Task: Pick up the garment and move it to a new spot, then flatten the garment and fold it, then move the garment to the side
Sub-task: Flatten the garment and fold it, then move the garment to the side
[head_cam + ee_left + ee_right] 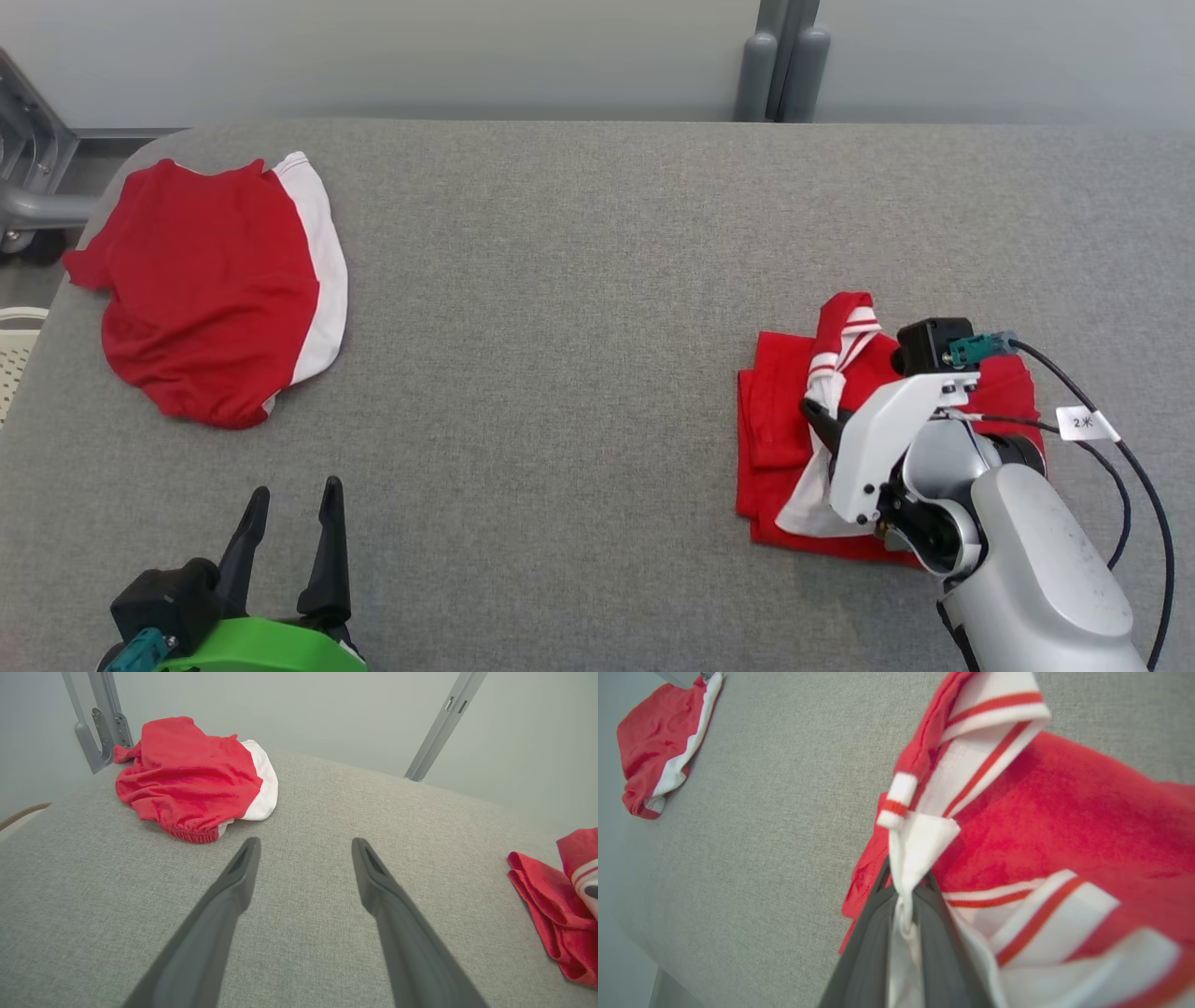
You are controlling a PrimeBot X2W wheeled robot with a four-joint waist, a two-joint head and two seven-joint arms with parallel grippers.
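Red shorts [210,285] with a white side panel lie far left on the grey counter [560,327], well apart from the action. The left fingers [238,877] hover spread wide, holding nothing. The right fingers [873,938] are pinched tight on a white fold of the red-and-white garment [775,420], bunched at the counter's right.

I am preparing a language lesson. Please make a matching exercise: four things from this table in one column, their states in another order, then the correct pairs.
1. left hand, two dark fingers
2. right hand, two dark fingers
3. loose red garment with white side panel
4. red garment with striped white trim

A. gripped, at the right
B. open, holding nothing
C. untouched, far left
D. shut on cloth

Pairs: 1-B, 2-D, 3-C, 4-A
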